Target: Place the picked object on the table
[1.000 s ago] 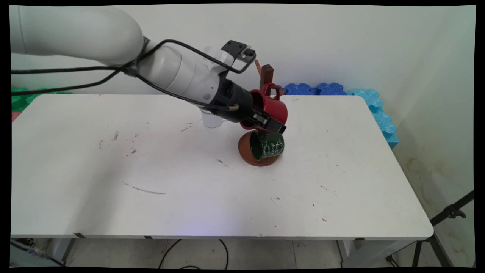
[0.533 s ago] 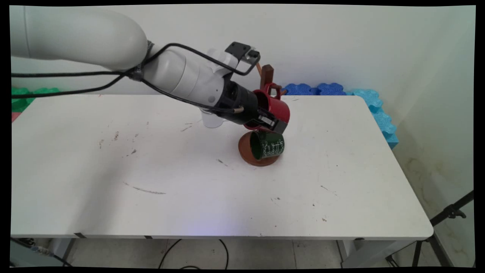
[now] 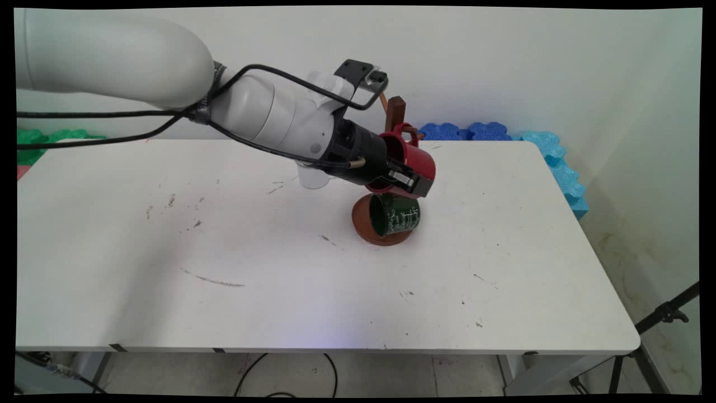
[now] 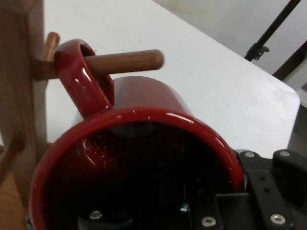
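Note:
My gripper [image 3: 412,180] is shut on the rim of a red mug [image 3: 418,160], one finger inside and one outside its wall. The mug lies tilted on its side, mouth toward the hand. In the hand view the red mug [image 4: 144,158] fills the frame, and its handle [image 4: 81,72] is threaded over a wooden peg [image 4: 125,61] of the mug tree [image 4: 17,96]. The tree's post [image 3: 396,109] rises behind the mug. A dark green mug [image 3: 398,215] hangs lower on the tree, just under the gripper, above the round brown base [image 3: 361,221].
A white cup [image 3: 312,179] stands on the table behind the arm. Blue foam blocks [image 3: 464,131] line the far right edge, green ones [image 3: 33,140] the far left. A black tripod [image 3: 665,316] stands off the table's right corner.
The gripper has carried the red mug a little to the right and slightly up, its handle sliding along the peg. The green mug and the tree have not moved.

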Robot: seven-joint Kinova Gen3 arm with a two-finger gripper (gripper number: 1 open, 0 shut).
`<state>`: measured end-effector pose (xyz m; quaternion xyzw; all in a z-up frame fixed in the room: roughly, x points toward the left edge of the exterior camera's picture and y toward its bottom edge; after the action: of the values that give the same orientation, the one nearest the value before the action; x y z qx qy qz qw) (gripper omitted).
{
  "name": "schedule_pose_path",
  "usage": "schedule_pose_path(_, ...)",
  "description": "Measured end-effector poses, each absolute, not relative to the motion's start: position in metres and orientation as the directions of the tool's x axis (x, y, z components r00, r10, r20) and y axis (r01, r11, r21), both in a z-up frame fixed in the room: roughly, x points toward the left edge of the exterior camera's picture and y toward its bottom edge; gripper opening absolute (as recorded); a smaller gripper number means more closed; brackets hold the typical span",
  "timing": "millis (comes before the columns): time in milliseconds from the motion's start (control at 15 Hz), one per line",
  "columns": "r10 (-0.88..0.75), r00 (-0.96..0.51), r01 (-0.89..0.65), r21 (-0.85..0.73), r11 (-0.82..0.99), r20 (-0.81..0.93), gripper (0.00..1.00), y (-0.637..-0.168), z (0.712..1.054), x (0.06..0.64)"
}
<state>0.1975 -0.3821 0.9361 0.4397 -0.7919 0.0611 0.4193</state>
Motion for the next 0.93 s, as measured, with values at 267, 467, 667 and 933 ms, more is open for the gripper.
schedule_pose_path(267, -0.629, -0.249, -0.726, 0.288, 0.624, 0.736, 0.00, -0.370, 0.948, 0.193)
schedule_pose_path(467, -0.615, -0.239, -0.707, 0.300, 0.641, 0.751, 0.00, -0.360, 0.961, 0.190)
schedule_pose_path(667, -0.604, -0.234, -0.687, 0.310, 0.657, 0.762, 0.00, -0.349, 0.974, 0.189)
schedule_pose_path(933, -0.587, -0.285, -0.657, 0.292, 0.695, 0.757, 0.00, -0.330, 0.990, 0.199)
